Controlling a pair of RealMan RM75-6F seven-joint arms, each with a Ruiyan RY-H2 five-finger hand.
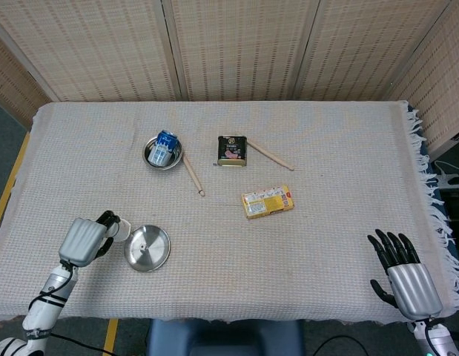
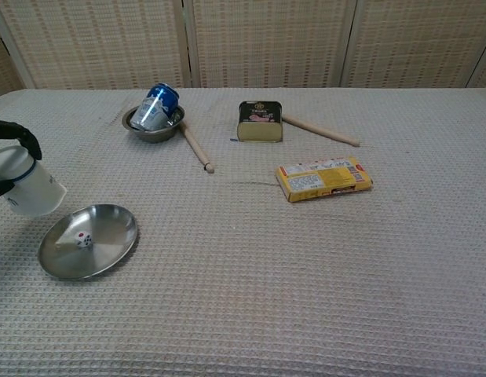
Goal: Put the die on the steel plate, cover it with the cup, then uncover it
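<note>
White die on steel plate, white cup upturned, lifted left of plate

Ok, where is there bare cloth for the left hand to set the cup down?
The left hand holds the cup left of the plate, where the die lies. Bare cloth lies around the hand, and widely from the plate to the right hand. The clutter around the yellow box is crowded.
</note>
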